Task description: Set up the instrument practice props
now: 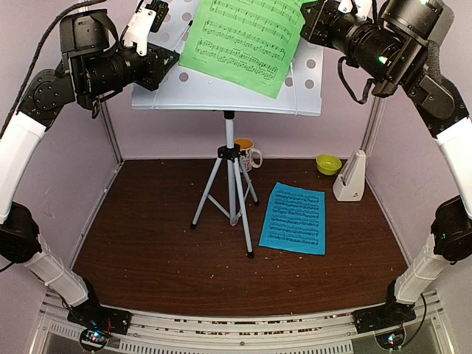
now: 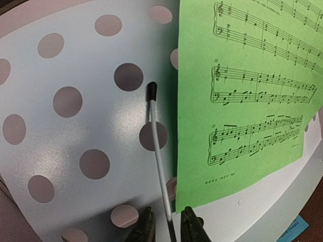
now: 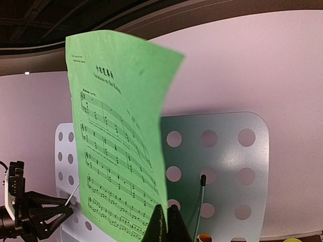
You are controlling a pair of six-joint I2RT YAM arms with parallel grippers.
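Observation:
The music stand's pale grey perforated desk [image 1: 310, 88] sits on a silver tripod [image 1: 231, 184] at the back of the table. My right gripper [image 3: 166, 222] is shut on the right edge of the green music sheet [image 1: 243, 37], which it holds upright and slanted in front of the desk. My left gripper [image 2: 168, 227] stands at the desk's left side. Its jaws are narrowly open around the stand's thin wire page arm [image 2: 157, 146], with a small gap on each side. The blue music sheet [image 1: 295, 217] lies flat on the table. The white metronome [image 1: 351, 178] stands at the back right.
A patterned mug [image 1: 248, 153] stands behind the tripod and a small green bowl [image 1: 328, 164] sits beside the metronome. A second wire page arm [image 3: 200, 201] rises on the desk's right half. The tripod legs spread over the middle of the brown table [image 1: 147, 236].

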